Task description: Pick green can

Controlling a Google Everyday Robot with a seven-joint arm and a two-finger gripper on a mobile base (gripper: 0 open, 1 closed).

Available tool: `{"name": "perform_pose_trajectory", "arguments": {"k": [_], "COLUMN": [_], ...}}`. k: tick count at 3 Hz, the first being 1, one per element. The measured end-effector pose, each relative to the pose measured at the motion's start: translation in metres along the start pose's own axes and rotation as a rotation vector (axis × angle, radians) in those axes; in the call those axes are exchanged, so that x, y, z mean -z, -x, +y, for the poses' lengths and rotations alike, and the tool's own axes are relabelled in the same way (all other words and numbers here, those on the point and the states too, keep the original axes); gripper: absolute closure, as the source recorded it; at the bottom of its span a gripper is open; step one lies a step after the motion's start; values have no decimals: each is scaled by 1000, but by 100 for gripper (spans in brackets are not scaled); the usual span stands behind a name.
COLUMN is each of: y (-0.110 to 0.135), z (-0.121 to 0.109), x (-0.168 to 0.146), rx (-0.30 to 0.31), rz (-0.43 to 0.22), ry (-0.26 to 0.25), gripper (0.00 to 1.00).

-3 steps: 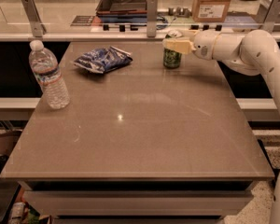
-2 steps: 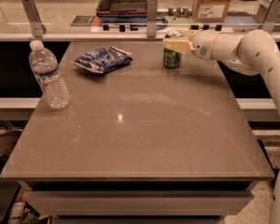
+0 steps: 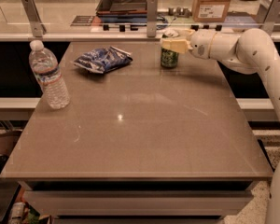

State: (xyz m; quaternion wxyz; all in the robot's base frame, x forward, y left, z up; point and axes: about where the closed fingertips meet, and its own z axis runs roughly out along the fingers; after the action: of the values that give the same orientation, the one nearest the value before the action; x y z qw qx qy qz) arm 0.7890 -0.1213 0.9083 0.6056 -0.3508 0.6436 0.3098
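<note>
The green can [image 3: 169,58] stands upright on the far part of the brown table [image 3: 140,125], right of centre. My gripper [image 3: 173,40] reaches in from the right and sits at the can's top, hiding part of its upper side. The can's base rests on the table. The white arm [image 3: 242,48] runs off to the right edge.
A clear water bottle [image 3: 48,75] stands at the table's left. A blue crumpled bag [image 3: 102,59] lies at the far left of the can. A glass rail with metal posts [image 3: 152,14] runs behind the table, with a cardboard box [image 3: 213,3] beyond it.
</note>
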Motion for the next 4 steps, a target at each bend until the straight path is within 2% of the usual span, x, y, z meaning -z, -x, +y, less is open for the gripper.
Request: {"name": "perform_pose_trajectory", "arguments": {"k": [1, 3, 4], "y": [19, 73, 120], "z": [-2, -12, -18], "x": [10, 44, 59], "rx": [11, 61, 136], "rz": [-11, -17, -8], "ry": [5, -44, -92], "gripper": [100, 100, 100]}}
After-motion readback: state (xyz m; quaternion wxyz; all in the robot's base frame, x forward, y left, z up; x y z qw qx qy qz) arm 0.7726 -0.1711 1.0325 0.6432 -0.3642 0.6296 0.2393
